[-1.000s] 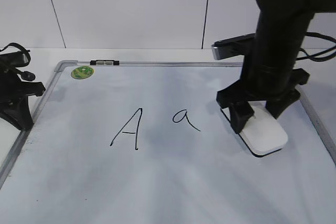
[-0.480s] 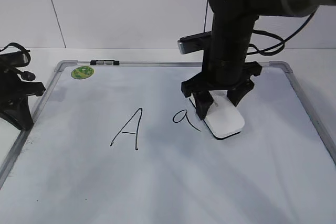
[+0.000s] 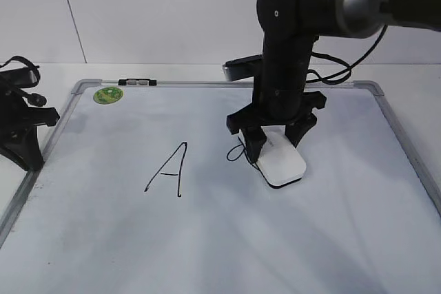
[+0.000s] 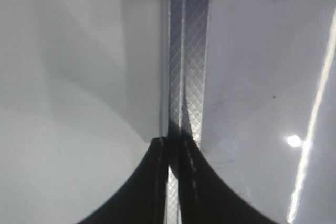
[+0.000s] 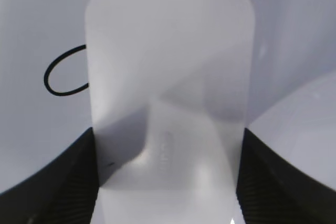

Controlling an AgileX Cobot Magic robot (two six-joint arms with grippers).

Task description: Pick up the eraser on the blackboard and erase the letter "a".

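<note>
Right gripper [image 3: 275, 137]: clamped on the eraser, one black finger on each long side; the arm comes down onto the board from the upper right of the exterior view.
Eraser [image 3: 282, 162]: white rounded block lying flat on the blackboard just right of the middle, covering the right part of the letter "a"; in the right wrist view the eraser [image 5: 168, 98] fills the centre of the picture between the two fingers.
Letter "a" [image 3: 237, 153]: its loop and part of its tail show at the eraser's left edge; the right wrist view shows the same open black loop [image 5: 62, 74] running under the eraser's side.
Capital "A" [image 3: 169, 169]: left of the eraser, apart from it, whole.
Blackboard [image 3: 227, 85]: white surface in a silver-grey frame, with a green sticker [image 3: 108, 94] and a small clip [image 3: 137, 82] at the upper left corner.
Left gripper [image 4: 174, 182]: fingers pressed together with only a thin slit between them, nothing held, above the board's left frame rail [image 4: 184, 51].
</note>
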